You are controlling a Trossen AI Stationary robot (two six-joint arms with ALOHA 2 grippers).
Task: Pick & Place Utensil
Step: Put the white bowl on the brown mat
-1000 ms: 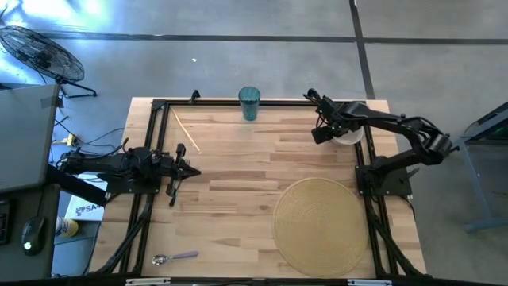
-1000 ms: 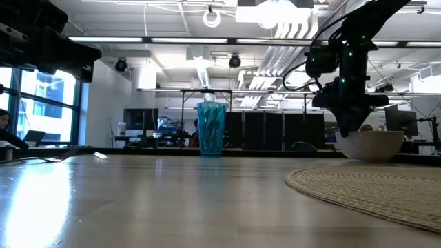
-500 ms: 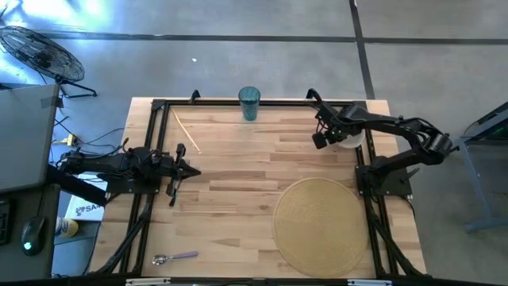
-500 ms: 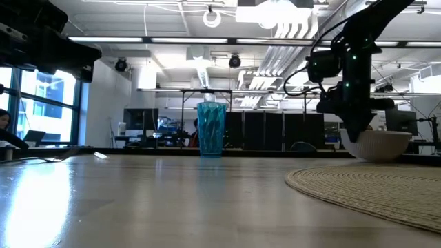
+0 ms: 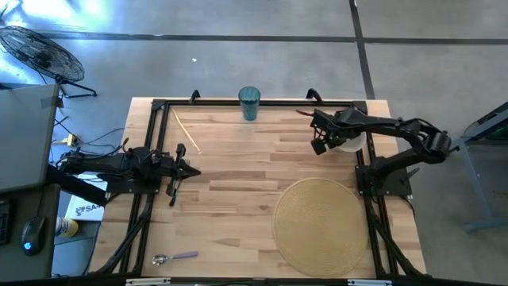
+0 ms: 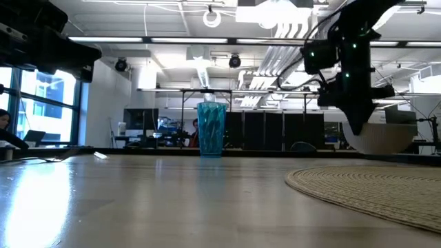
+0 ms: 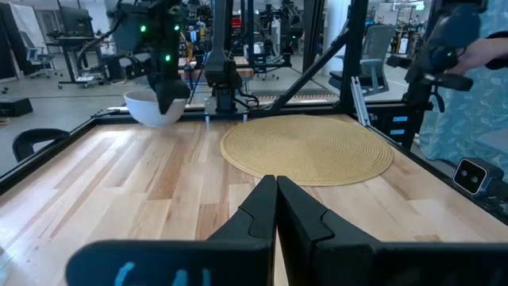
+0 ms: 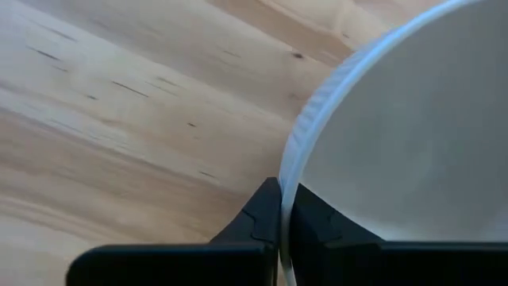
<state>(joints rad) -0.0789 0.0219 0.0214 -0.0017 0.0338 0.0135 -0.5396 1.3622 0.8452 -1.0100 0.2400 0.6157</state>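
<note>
The bowl (image 8: 397,127) hangs tilted, clear of the table, its rim pinched between the fingers of the right gripper (image 8: 279,208), near the table's far right corner. This looks like the carry step; next it needs to swing over the mat (image 5: 321,225) nearer the robot and lower level. The left gripper (image 7: 275,208) waits, fingers together, well away. The spoon (image 5: 173,257) lies untouched.
</note>
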